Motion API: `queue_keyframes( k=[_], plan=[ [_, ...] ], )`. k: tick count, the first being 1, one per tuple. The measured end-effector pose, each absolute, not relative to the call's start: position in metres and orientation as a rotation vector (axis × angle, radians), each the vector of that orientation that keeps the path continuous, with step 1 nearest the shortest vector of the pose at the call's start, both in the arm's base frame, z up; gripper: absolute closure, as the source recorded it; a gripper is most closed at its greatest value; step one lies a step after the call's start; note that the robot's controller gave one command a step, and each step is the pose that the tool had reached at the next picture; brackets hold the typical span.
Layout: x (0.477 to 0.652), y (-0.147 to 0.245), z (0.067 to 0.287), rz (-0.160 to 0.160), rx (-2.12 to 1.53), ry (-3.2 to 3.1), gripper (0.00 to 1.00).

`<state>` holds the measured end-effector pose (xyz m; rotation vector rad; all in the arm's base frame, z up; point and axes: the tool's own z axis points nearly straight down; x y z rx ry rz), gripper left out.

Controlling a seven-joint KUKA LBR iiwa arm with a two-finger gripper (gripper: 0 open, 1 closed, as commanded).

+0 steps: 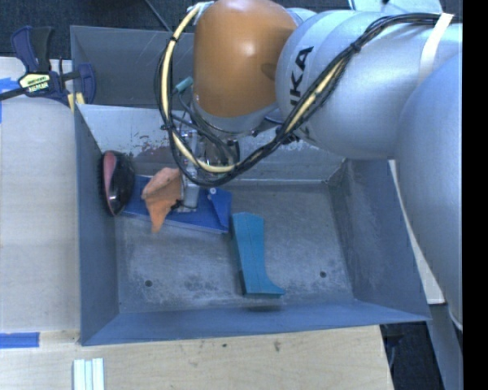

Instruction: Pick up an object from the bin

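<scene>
Gripper point(189, 195) — whether spread or closed could not be told — hung over a flat blue piece point(215, 214) in the bin's point(98, 242) 10 o'clock quarter, crumpled orange rag point(162, 195) just beside at its 9 o'clock, teal block point(250, 254) at 5, long axis 12-to-6.

Lettering point(302, 62): bold black block capitals on the silver casing of the arm point(374, 88), just right of the orange cover point(236, 51). It sits at a slant, following the casing's curve.
- Legible: "KA", the tail of the maker's name KUKA.
- The leading letters are crossed by the black and yellow cables point(339, 62) and by the cover's edge. Only broken strokes show, not readable by themselves.

Things lying in the bin point(228, 325): any marks on them are too small to read.
</scene>
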<state>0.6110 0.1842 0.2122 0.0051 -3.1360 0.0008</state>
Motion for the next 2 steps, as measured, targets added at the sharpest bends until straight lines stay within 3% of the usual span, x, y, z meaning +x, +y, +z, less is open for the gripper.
queue_keyframes(
  k=[1, 2],
  plan=[
    [0.613, 0.183, 0.217, -0.002, 0.000, -3.144, 0.00],
    [0.611, 0.170, 0.185, -0.005, 0.090, -3.151, 0.00]
  ],
)
